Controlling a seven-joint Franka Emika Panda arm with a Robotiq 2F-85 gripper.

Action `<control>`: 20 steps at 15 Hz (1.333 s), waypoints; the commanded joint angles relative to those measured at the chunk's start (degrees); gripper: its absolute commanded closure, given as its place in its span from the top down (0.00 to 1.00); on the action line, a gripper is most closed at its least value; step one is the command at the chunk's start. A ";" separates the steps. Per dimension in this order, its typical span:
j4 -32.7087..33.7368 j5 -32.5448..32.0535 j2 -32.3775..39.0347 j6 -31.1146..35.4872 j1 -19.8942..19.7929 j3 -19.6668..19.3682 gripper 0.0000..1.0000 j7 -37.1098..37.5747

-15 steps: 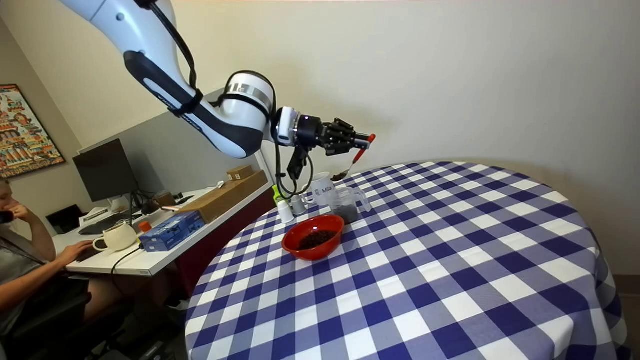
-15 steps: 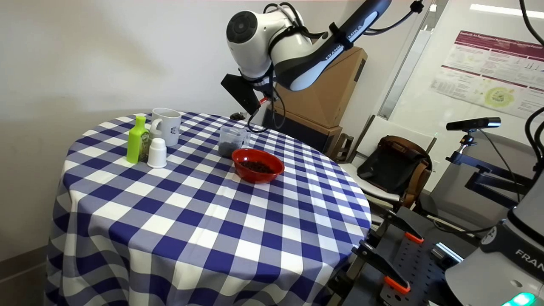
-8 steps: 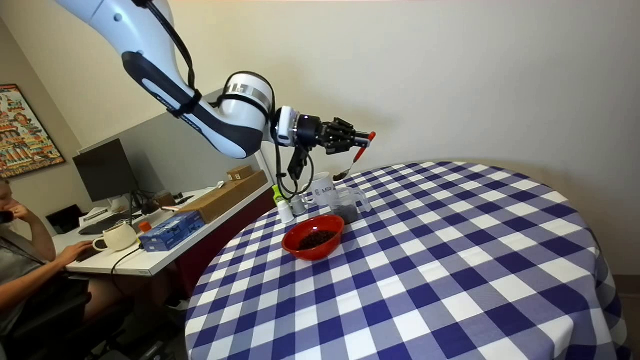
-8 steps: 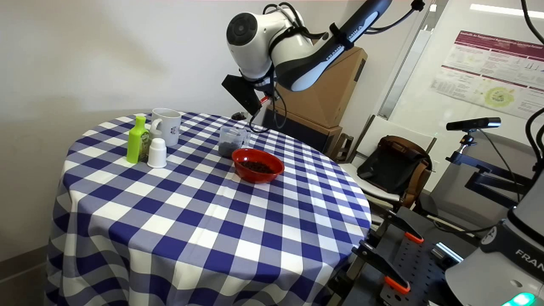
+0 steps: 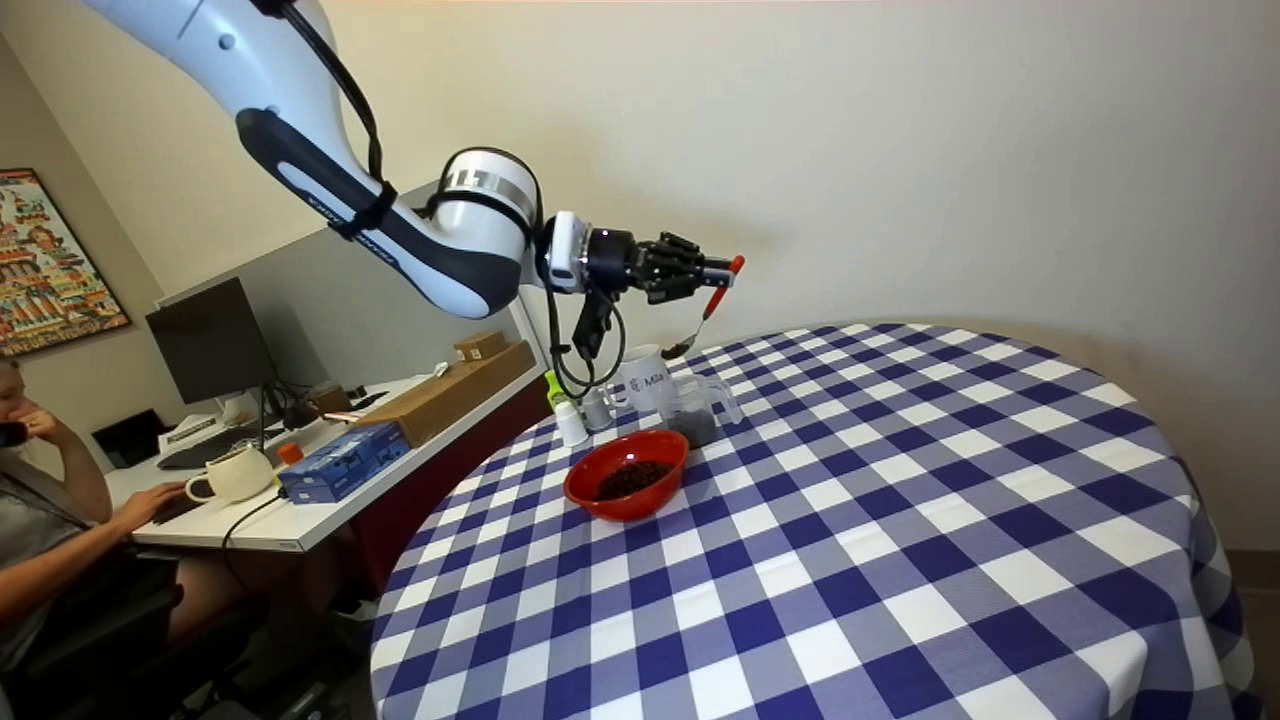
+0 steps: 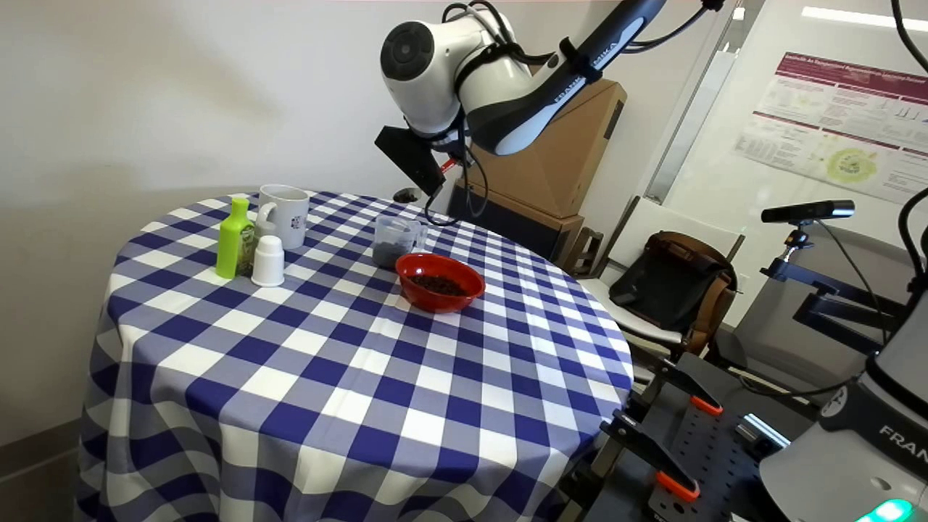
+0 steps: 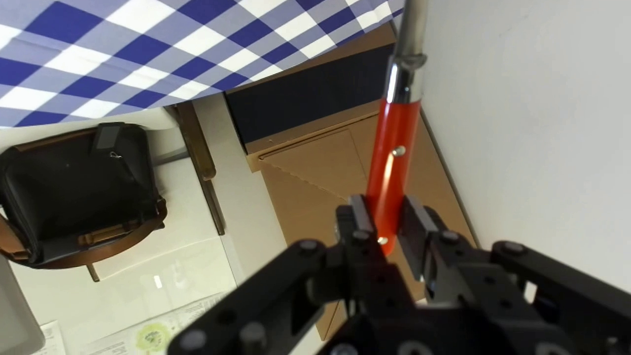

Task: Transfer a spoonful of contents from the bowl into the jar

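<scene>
Red-handled spoon (image 7: 397,126), loaded, pinched in gripper (image 7: 387,214); bowl (image 6: 436,302) beside jar (image 6: 395,243)

The bowl (image 6: 440,303) looks smooth and glossy; the jar (image 6: 396,232) is smooth and transparent, glass or plastic unclear. The spoon (image 7: 398,118) joins a shiny handle (image 7: 389,172) to polished metal. The tablecloth (image 6: 348,391) is matt fabric, the boxes (image 6: 562,163) dull cardboard, the bag (image 7: 74,182) leather-like.
</scene>
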 commanded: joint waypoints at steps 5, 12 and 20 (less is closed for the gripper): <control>0.22 -1.61 1.45 -0.20 5.64 -5.88 0.05 3.07; 0.43 -0.98 3.00 0.13 10.16 -10.54 0.05 3.06; 0.44 -0.19 4.77 0.58 14.63 -15.08 0.05 3.02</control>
